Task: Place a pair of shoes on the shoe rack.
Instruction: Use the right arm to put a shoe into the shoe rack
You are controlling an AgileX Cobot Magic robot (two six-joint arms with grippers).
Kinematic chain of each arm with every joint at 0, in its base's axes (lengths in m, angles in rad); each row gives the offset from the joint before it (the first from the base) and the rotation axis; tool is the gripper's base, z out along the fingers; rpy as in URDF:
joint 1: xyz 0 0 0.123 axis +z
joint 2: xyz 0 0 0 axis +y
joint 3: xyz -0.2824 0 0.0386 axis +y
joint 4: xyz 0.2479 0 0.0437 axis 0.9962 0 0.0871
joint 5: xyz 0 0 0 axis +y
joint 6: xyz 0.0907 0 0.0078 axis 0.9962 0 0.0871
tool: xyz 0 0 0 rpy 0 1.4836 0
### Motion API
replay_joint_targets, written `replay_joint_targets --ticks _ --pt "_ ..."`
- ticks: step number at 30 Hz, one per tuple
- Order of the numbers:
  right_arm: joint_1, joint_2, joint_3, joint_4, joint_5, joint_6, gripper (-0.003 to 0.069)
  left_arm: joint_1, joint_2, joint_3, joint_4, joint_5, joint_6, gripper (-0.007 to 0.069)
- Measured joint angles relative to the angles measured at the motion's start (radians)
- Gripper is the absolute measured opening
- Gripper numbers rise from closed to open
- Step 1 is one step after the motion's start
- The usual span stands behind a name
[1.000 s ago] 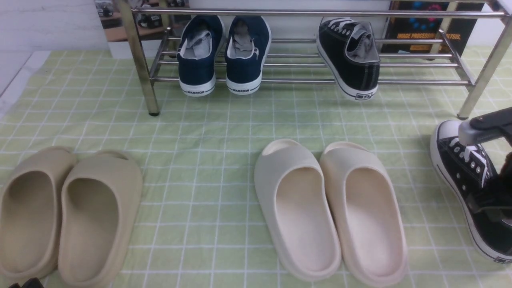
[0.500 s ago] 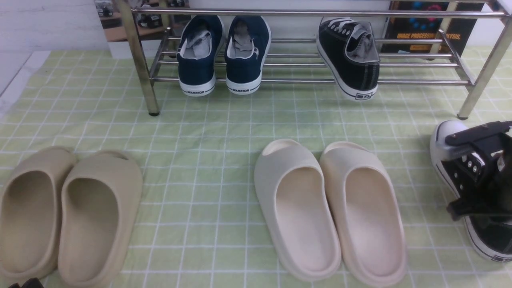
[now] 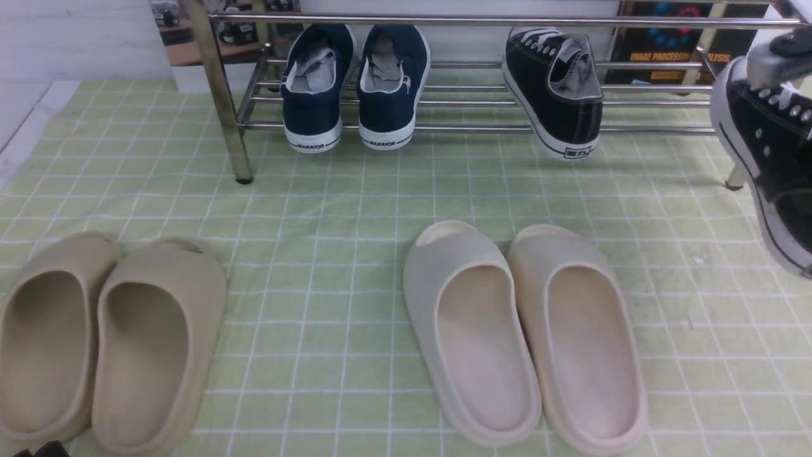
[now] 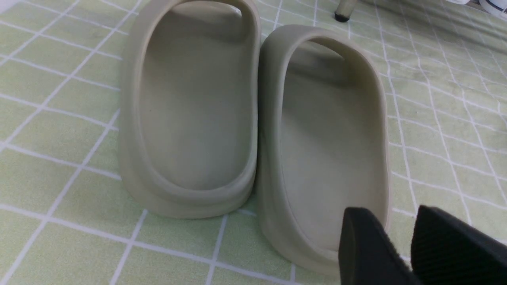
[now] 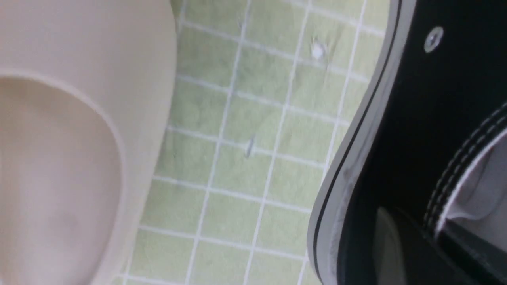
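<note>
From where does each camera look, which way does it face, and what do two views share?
Front view: between the arms, facing forward to the shoe rack; the right end effector shows partly at the right edge, a dark tip at the lower left.
Left wrist view: on the left wrist, facing down at an angle to the tan slippers; its end effector's fingers show.
Right wrist view: on the right wrist, facing down past the held black sneaker; its fingers show.
Front and right wrist views share that sneaker and a cream slipper.

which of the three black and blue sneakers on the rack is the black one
The rightmost sneaker, standing apart from the two navy ones, with white laces showing.
</note>
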Motion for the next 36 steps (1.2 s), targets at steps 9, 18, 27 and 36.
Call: replay_joint_targets --ticks 9,18,27,36 --pt "0.001 0.206 -0.196 0.052 0.095 -0.056 0.0015 0.0 0.0 0.0 0.0 0.0 0.0 0.0201" --pt "0.01 0.415 -0.334 0.113 0.155 -0.069 0.0015 0.0 0.0 0.0 0.0 0.0 0.0 0.0201" --pt "0.01 0.394 -0.351 0.113 0.197 -0.069 0.0015 0.0 0.0 0.0 0.0 0.0 0.0 0.0201" --pt "0.01 0.261 -0.351 0.138 0.199 -0.069 0.0017 0.0 0.0 0.0 0.0 0.0 0.0 0.0201"
